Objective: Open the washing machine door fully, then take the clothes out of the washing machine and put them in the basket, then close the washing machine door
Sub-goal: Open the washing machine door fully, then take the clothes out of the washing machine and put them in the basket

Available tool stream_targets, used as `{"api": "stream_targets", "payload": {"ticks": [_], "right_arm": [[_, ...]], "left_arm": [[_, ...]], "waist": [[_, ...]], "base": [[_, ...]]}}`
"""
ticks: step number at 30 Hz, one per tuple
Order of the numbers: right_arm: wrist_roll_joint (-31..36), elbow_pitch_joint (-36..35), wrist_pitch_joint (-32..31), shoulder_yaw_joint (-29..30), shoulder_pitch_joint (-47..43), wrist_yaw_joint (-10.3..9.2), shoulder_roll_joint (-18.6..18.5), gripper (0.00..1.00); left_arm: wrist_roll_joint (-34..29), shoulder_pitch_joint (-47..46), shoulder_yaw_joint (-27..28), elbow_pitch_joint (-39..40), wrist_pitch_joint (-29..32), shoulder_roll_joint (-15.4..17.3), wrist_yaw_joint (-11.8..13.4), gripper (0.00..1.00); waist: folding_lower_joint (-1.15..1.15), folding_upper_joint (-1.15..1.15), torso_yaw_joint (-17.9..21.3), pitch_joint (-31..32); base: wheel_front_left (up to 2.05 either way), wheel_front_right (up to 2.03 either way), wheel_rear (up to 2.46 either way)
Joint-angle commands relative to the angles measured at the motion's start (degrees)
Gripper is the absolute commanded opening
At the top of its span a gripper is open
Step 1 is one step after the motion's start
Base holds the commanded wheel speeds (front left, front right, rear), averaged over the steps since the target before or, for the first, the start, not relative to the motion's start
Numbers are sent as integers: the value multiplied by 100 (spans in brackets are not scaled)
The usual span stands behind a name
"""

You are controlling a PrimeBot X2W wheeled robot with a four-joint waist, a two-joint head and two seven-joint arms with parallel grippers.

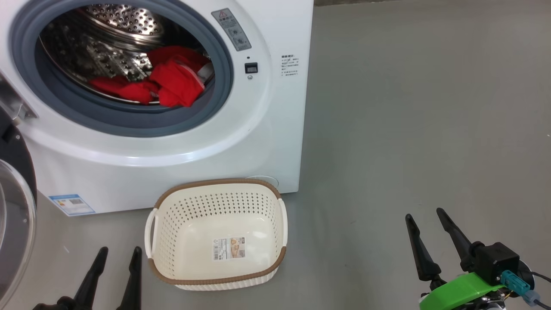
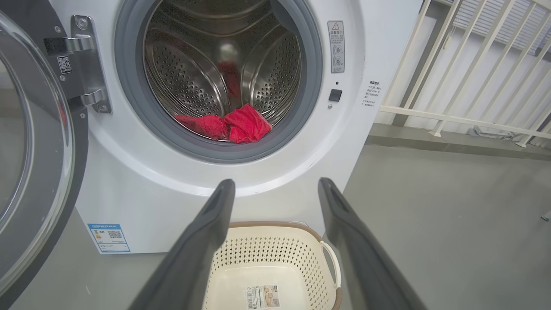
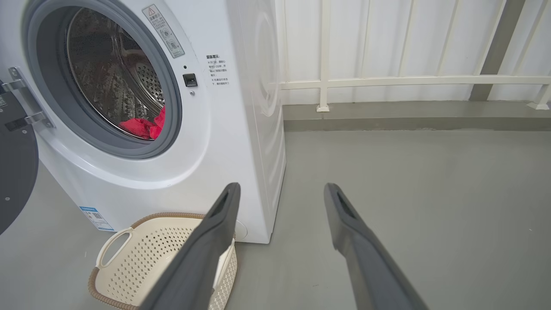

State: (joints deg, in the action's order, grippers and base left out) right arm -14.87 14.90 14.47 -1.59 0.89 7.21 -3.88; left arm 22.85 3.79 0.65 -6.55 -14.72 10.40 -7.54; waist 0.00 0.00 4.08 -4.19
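The white washing machine stands with its door swung open to the left; in the left wrist view the door shows its clear glass bowl and black rim. Red clothes lie at the front of the steel drum, seen too as clothes and clothes. The cream basket sits on the floor before the machine with nothing in it but its paper label; basket, basket. My left gripper is open, left of the basket. My right gripper is open, far right.
Grey floor spreads right of the machine. A white railing and wall run behind it, with a low step at its base. A blue label is on the machine's lower left front.
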Motion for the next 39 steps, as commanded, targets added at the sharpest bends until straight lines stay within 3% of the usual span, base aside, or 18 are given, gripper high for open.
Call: {"api": "stream_targets", "payload": {"ticks": [1, 17, 39], "right_arm": [[-43, -164, 52, -105, 5, 28, -36, 100], [-31, -182, 52, -124, 33, 28, -19, 100], [-5, -169, 52, -158, 138, 28, 26, 100]], "left_arm": [[-16, -91, 196, 158, -28, 95, 6, 100], [130, -153, 301, 219, -28, 90, 6, 100], [265, -376, 273, 117, -28, 167, 6, 100]], "waist": [[0, 0, -12, 3], [0, 0, -72, -36], [0, 0, -86, -207]], "base": [[0, 0, 0], [8, -9, 1], [106, -107, 2]]}}
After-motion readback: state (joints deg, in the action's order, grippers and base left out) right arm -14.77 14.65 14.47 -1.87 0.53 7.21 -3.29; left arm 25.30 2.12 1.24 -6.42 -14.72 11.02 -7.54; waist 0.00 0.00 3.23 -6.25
